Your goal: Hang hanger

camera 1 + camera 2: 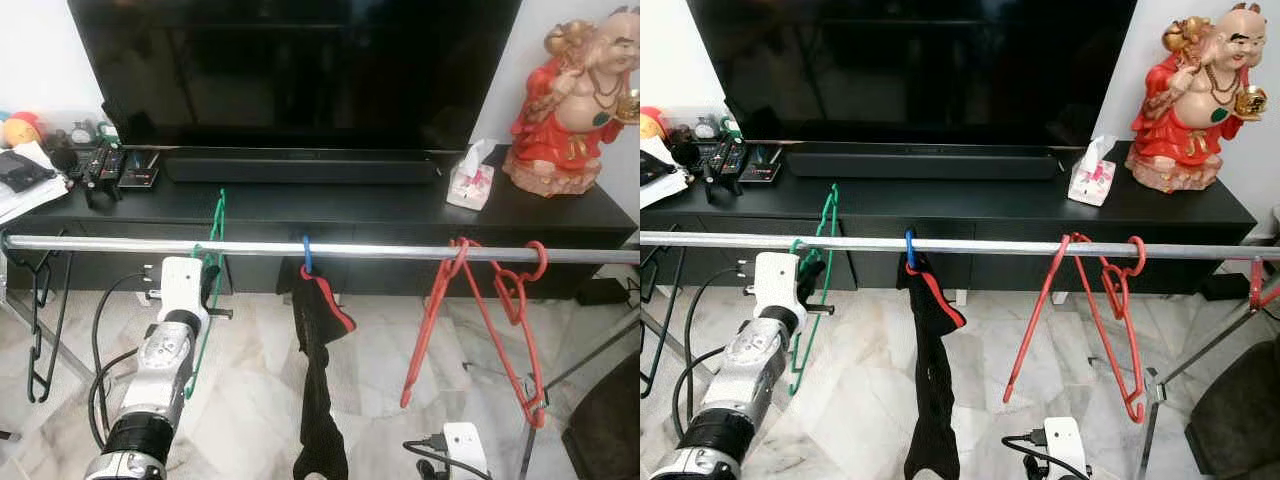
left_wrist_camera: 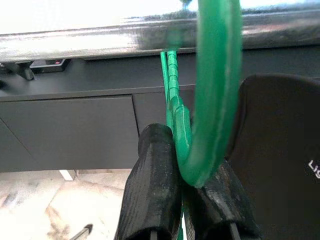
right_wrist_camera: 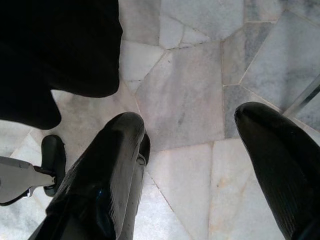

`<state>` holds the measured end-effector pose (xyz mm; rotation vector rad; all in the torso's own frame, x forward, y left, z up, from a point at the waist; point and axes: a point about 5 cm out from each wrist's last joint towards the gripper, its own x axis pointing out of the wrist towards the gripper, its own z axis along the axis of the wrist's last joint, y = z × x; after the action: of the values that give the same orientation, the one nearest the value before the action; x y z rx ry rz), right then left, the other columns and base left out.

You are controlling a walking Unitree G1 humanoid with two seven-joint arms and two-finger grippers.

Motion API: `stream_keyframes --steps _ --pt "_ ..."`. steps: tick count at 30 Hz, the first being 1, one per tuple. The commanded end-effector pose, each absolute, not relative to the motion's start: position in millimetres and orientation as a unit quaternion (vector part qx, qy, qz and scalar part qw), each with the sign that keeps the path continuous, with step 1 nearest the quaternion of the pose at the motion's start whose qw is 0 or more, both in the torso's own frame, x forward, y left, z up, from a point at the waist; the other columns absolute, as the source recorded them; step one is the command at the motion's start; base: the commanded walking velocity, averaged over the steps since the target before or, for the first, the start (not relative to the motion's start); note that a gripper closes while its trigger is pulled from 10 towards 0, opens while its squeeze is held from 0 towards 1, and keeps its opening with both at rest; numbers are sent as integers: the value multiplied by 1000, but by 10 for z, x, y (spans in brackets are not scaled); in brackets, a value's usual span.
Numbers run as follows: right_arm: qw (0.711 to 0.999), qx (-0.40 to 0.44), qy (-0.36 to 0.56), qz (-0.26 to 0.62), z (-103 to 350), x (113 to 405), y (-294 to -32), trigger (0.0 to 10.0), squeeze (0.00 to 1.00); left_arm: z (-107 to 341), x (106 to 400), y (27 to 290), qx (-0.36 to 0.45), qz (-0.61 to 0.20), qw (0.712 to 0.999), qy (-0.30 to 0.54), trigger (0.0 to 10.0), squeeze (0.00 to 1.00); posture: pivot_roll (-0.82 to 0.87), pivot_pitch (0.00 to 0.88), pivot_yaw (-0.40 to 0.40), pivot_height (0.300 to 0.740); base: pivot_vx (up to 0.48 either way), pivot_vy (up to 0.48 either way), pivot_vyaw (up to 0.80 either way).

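Our left gripper (image 2: 182,192) jaws clamped on green hanger (image 1: 212,262), hook in front of rail (image 1: 380,251) just above jaws. Right gripper (image 3: 200,165) jaws wide apart, empty, marble floor (image 3: 185,100) between them.

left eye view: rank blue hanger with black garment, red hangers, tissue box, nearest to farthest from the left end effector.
From the left end effector, shut on the green hanger:
1. Blue hanger with black garment, mid-rail, just to its right.
2. Red hangers, further right on the rail.
3. Tissue box, behind the rail on the black cabinet, right side.
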<state>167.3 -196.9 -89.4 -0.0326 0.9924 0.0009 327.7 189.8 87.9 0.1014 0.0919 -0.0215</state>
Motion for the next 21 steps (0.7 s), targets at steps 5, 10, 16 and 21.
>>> stream_keyframes --steps 5,10,16,21 --pt "879 -16 477 1 -894 1673 -1969 10000 0 719 3243 1819 63 -34 993 98 10000 0 -56 0 -34 740 0 0 0" --pt "879 -17 477 2 -894 1673 -1969 10000 0 684 3215 1849 71 -33 991 110 10000 0 -56 0 -34 740 0 0 0" --pt "878 -18 478 4 -894 1673 -1969 10000 0 672 3169 1887 76 -33 990 112 10000 0 -51 0 -35 740 0 0 0" --pt "878 -19 477 4 -893 1674 -1972 10000 0 728 3139 1898 68 -35 993 90 10000 0 -52 0 -36 740 0 0 0"
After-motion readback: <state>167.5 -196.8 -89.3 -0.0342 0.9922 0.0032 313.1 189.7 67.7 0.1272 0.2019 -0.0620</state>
